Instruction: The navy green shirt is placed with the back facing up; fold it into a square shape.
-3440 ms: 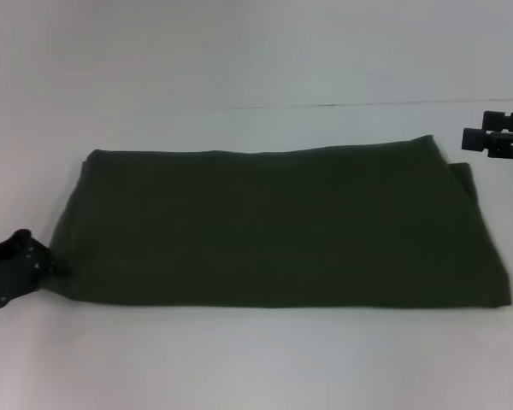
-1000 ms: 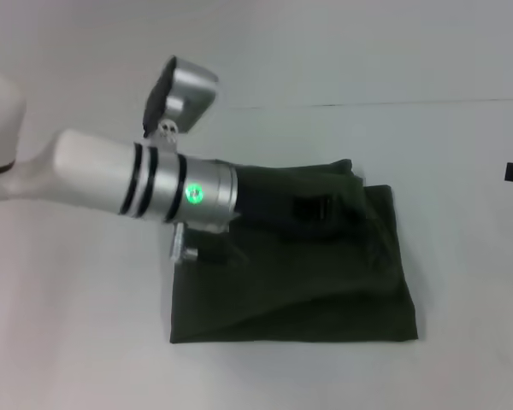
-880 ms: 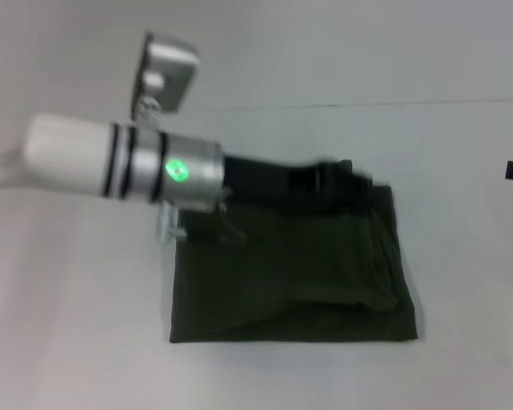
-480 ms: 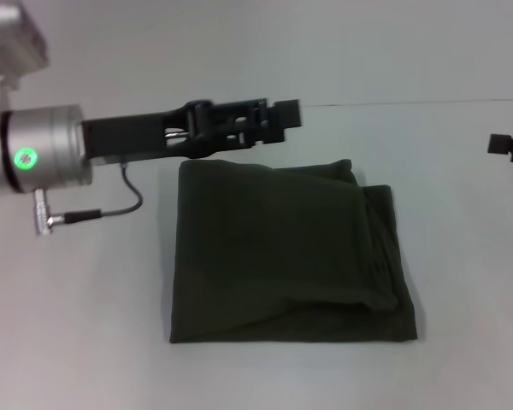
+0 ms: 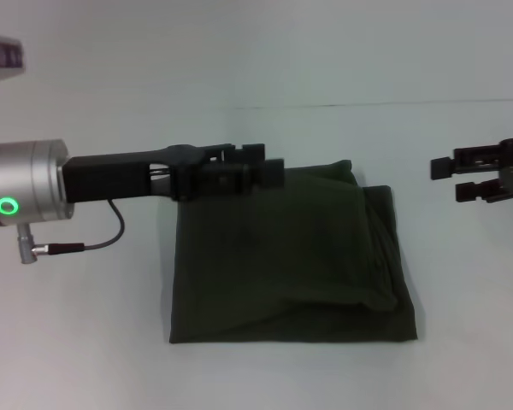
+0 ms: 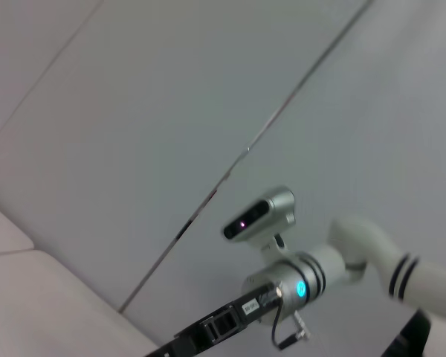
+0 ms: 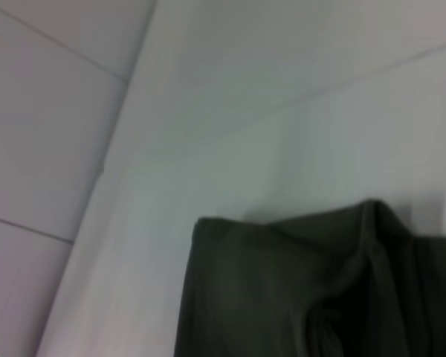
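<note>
The shirt [image 5: 291, 256] lies folded into a rough square on the white table [image 5: 85, 359], one flap doubled over so a second layer peeks out along its right side and lower edge. The left gripper [image 5: 274, 164] reaches across from the left, hovering over the shirt's far edge, its black fingers [image 5: 239, 150] stretched out flat with a wide gap between them and no cloth caught inside. Its silver wrist with a green light [image 5: 8, 206] sits well left of the shirt, a thin cable [image 5: 85, 243] looping beneath it. Over on the right, the right gripper [image 5: 449, 177] hangs in the air beside the shirt, apart from it, prongs spread wide and holding nothing. A thin dark seam [image 5: 368, 105] runs across the surface behind both. The right wrist view catches the shirt's rumpled corner [image 7: 297, 290]; the left wrist view shows only the other arm and its camera [image 6: 256, 217].
</note>
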Motion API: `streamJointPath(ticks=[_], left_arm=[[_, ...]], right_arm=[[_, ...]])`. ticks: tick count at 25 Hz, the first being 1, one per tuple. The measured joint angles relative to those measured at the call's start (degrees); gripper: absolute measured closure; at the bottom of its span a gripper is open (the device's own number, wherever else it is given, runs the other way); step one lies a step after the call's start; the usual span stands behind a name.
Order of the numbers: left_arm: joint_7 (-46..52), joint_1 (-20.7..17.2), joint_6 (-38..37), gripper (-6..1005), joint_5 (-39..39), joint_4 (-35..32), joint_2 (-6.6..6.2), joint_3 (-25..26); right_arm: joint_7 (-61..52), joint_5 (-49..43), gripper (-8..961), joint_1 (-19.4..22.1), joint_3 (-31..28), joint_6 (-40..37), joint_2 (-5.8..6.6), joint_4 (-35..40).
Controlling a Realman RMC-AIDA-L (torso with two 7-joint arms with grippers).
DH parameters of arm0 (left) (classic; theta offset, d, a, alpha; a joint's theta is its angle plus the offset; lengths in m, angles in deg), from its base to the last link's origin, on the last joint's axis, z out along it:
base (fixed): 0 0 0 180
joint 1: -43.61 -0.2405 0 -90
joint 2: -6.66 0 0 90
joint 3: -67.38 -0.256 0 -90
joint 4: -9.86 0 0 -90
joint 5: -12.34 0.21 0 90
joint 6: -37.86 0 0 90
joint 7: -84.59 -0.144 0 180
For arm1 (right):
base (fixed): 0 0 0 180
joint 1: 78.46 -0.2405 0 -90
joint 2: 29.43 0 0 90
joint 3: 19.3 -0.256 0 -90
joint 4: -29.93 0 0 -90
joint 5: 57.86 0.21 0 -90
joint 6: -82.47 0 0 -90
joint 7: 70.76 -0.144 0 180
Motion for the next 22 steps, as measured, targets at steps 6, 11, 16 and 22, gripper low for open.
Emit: streamJointPath(ticks=[6, 11, 16, 22], left_arm=[[-10.05, -1.73, 0.25, 47, 0.77, -2.88, -0.38, -0.03], [-16.98, -3.3, -0.32, 49, 0.46, -6.82, -0.18, 1.45], [-23.52, -4.22, -0.02, 49, 0.25, -7.1, -0.18, 4.77], [-27.34, -5.65, 0.21, 49, -0.19, -6.76, 0.92, 7.02]], right_arm=[[-5.13, -4.71, 11, -4.82, 2.24, 1.09, -0.82, -1.69], [-8.25, -5.56, 11, -7.56, 4.33, 4.92, -1.7, -3.34], [-9.41, -6.49, 12, -9.73, 6.76, 10.64, -2.9, -5.99], [-8.75, -6.54, 12, -10.92, 7.8, 15.77, -6.43, -7.06]])
